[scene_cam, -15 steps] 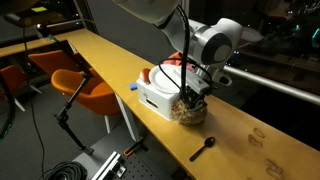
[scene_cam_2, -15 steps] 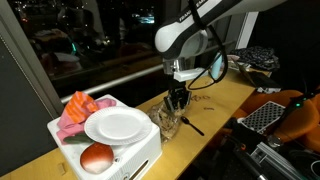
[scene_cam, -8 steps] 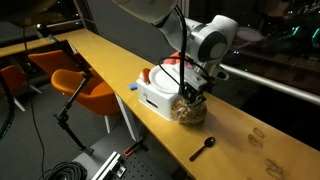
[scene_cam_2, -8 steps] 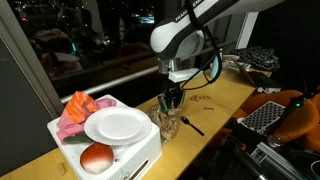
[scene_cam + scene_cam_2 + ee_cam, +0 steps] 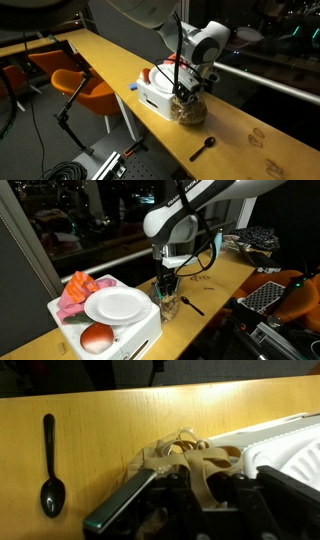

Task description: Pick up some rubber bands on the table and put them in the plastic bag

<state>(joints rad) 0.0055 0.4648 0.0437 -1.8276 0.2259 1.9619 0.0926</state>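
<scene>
A clear plastic bag (image 5: 188, 110) holding tan rubber bands stands on the wooden table beside a white dish rack, and shows in both exterior views (image 5: 168, 306). My gripper (image 5: 186, 93) hangs just above it (image 5: 166, 283). In the wrist view the fingers (image 5: 205, 495) are closed on several tan rubber bands (image 5: 185, 450), which stretch from the heap below up between the fingertips. The bag's plastic is hard to make out there. A few loose bands (image 5: 258, 135) lie on the table further along.
The white dish rack (image 5: 150, 95) holds a white plate (image 5: 117, 305), an orange cloth and a round red thing, and touches the bag's side (image 5: 280, 445). A black spoon (image 5: 50, 465) lies on the table beyond the bag (image 5: 203, 148). Orange chairs stand past the table edge.
My gripper has moved towards the dish rack, with rubber bands stretching after it. Bag, rack and spoon have stayed put.
</scene>
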